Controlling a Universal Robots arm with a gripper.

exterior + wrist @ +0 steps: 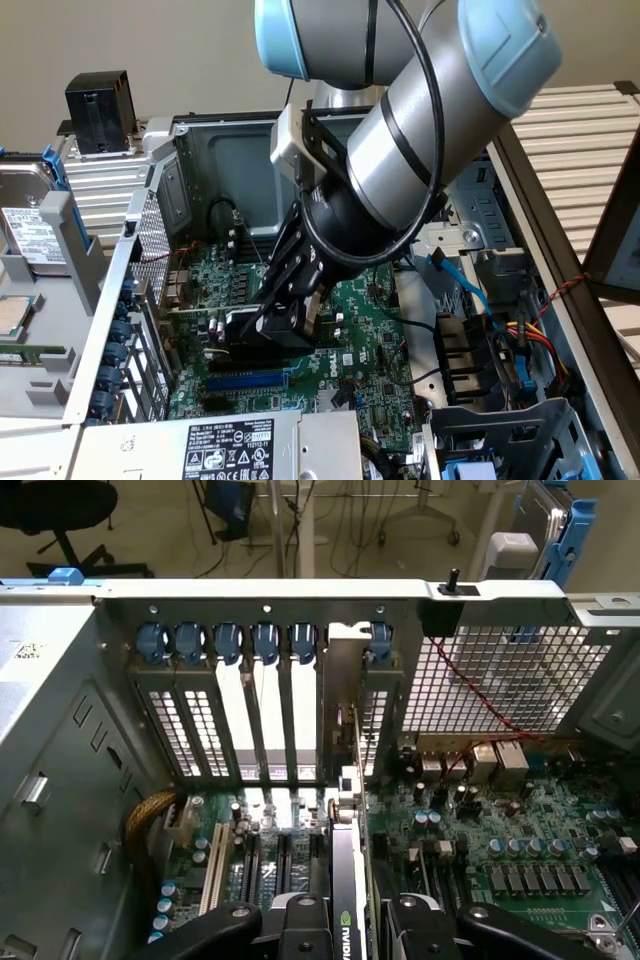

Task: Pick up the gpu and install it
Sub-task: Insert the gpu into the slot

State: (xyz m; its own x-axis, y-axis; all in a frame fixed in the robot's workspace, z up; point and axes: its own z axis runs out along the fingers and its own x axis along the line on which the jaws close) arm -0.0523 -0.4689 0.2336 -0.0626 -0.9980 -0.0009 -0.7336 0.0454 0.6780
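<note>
The gpu [250, 328] is a black boxy card held on edge low over the green motherboard [370, 340] inside the open computer case. My gripper [278, 318] is shut on it from above. In the wrist view the gpu [349, 900] runs edge-on away from the gripper [355, 925], with a black finger [300, 920] on either side of it. Its metal bracket [342, 690] stands upright against the case's rear slot wall [250, 720], filling one slot opening. Whether the card's edge sits in a motherboard slot is hidden by the card and fingers.
Blue slot clips [228, 640] line the rear wall. A blue expansion slot [248, 381] lies free beside the card. The power supply [230, 452] is at the near edge, a drive tray [35, 235] on the exterior view's left, and blue and coloured cables [478, 300] on its right.
</note>
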